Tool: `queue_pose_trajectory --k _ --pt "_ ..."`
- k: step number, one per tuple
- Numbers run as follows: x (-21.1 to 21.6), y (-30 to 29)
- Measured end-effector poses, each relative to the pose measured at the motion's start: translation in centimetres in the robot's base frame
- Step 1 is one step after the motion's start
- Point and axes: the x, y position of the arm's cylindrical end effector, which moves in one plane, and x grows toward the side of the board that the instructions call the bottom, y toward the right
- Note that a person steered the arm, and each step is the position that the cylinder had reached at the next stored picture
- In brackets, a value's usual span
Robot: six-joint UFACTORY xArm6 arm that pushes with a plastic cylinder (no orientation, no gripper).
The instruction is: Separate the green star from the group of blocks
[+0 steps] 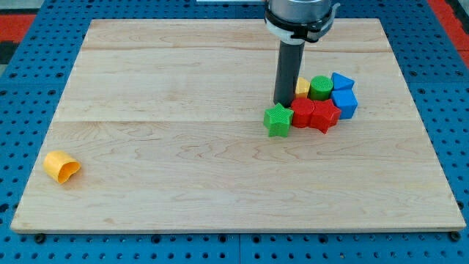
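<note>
The green star (278, 119) lies right of the board's middle, at the left end of a tight group of blocks. It touches a red block (302, 112), with a red star-like block (324, 115) to that one's right. Behind them are a yellow block (302, 87), a green cylinder (320, 87) and two blue blocks (342, 81) (345, 103). My tip (283, 102) is just above the green star's top edge, left of the yellow block and close to the red block.
A yellow block (61, 167) lies alone near the board's lower left corner. The wooden board (183, 147) sits on a blue perforated table (22, 95).
</note>
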Motion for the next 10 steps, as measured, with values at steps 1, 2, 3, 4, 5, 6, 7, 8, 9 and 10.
queue_pose_trajectory --k 1,2,3,4,5,6,7,8,9,10 --pt "3.3 -0.5" --pt "4.5 0.4" --pt "6.4 0.5" --pt "7.5 -1.3" --pt "10.2 -5.5" --pt "10.6 -8.9" --pt "10.7 -13.9" --pt "10.8 -19.4" --pt "10.2 -22.0" --pt "6.5 -16.0"
